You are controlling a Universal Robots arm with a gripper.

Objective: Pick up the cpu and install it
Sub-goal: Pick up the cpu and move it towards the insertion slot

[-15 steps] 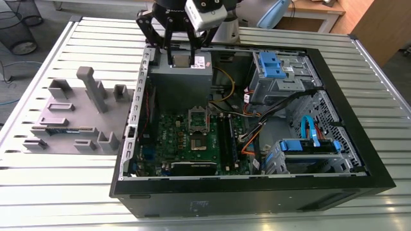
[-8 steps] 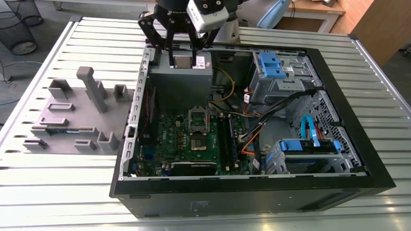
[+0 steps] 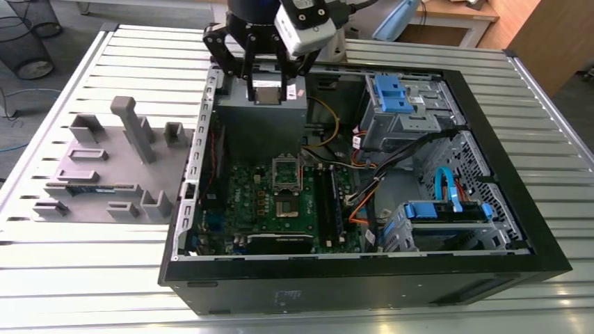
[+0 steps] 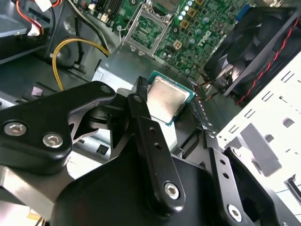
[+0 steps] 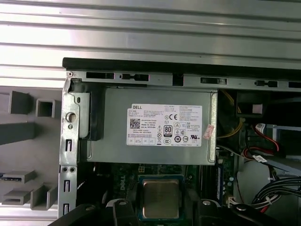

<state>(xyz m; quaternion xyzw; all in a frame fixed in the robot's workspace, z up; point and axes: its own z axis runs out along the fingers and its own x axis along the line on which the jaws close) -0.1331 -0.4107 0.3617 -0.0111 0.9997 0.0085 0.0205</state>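
Claw [image 3: 267, 87] clenched on the cpu [image 5: 161, 205], we hang over the power supply [image 5: 155, 101]; the socket [image 4: 146, 32] lies apart, beyond the supply's edge, on the motherboard [image 3: 243, 198].

**Ribbed metal table, grey floor behind**

A table [image 3: 93, 278] of pale metal slats spans the exterior view, and bright light glares off the ribs. The first wrist view shows the same slats [image 5: 150, 28]. Past the far edge lies a grey floor [image 3: 69, 42], where black wire bins [image 3: 23, 42] stand at the exterior view's left. A blue cable [image 3: 10, 104] trails nearby. At the far right stand a wooden desk [image 3: 460, 10] and a wooden panel [image 3: 547, 38].
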